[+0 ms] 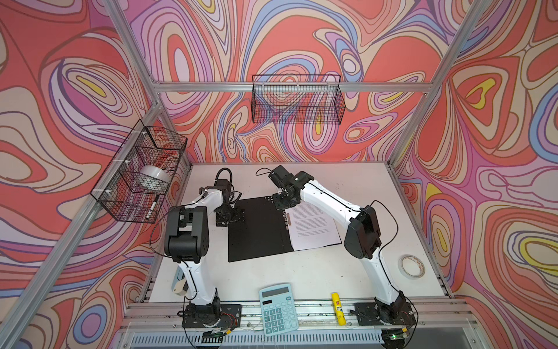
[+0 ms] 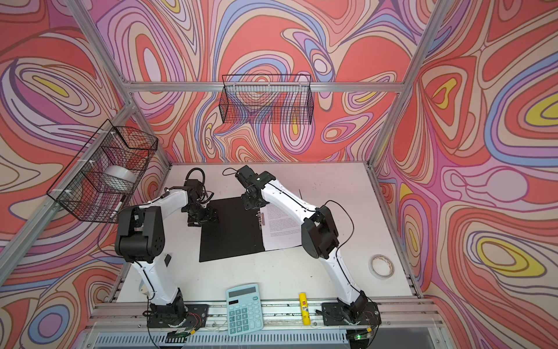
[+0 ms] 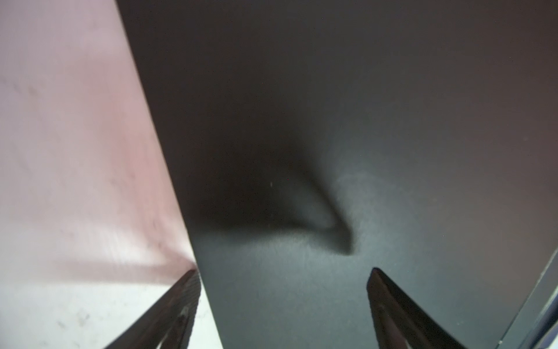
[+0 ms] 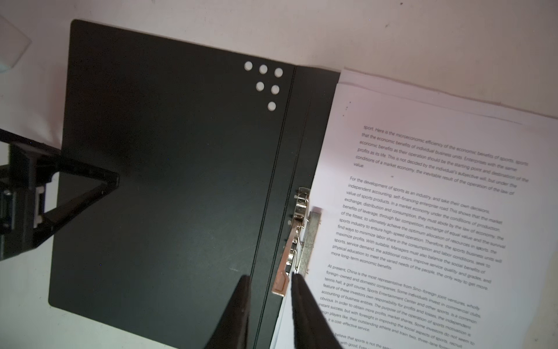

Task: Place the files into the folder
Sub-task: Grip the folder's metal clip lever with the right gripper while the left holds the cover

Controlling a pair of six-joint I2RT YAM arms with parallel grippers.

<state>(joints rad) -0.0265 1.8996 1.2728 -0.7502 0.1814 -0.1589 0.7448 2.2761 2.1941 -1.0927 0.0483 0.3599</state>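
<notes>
Black folder [image 1: 256, 232] lies open at the centre of both top views, with the files [image 1: 314, 229] on its right half.
Your left gripper [image 3: 283, 272] stands wide open and empty over the folder's left edge. Your right gripper [image 4: 268, 276], over the folder's spine, has its jaws a narrow gap apart and empty, well above the clip [image 4: 297, 229].
</notes>
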